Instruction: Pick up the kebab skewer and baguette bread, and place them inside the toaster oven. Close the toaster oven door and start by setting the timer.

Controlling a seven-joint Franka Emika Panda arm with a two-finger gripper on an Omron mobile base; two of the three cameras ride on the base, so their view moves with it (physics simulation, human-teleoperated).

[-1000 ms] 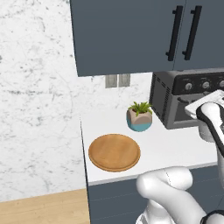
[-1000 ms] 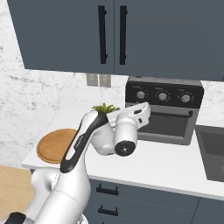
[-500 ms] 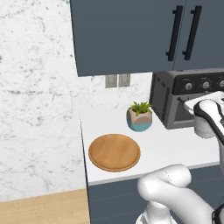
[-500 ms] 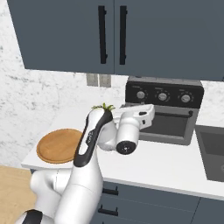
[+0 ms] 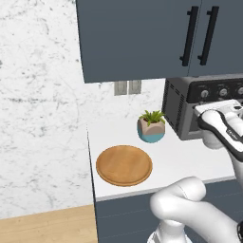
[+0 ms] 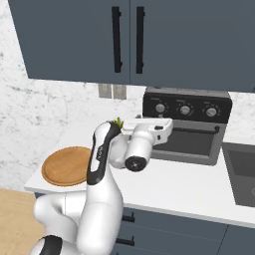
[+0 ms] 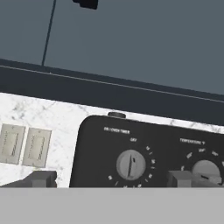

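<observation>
Dark grey and boxy, the toaster oven (image 6: 187,127) stands on the white counter (image 6: 199,184) directly ahead of the claw (image 7: 111,179). Its door (image 6: 191,143) is shut, with the black bar handle across the top of the glass window. The claw's two finger tips stand wide apart with nothing between them.

From the left base camera, well off to the claw's left, a round wooden board (image 5: 124,164) lies bare on the counter. Nearer, between the board and the oven, is a small potted plant (image 5: 152,126). This view also gives the oven's vented side wall (image 5: 173,105), and the robot's wrist covers part of the oven front.

From the right base camera most of the oven front shows. Three round silver knobs (image 6: 185,109) sit in a row on the black control strip above the door, and a sink (image 6: 241,172) is to the oven's right.

The hand camera sits close to the control strip. One finger tip (image 7: 39,178) is at lower left, with two wall outlets (image 7: 24,145) beyond it. The timer knob (image 7: 131,165) lies just above the gap between the tips, its pointer near upright. The other tip covers part of the next knob (image 7: 205,169).
</observation>
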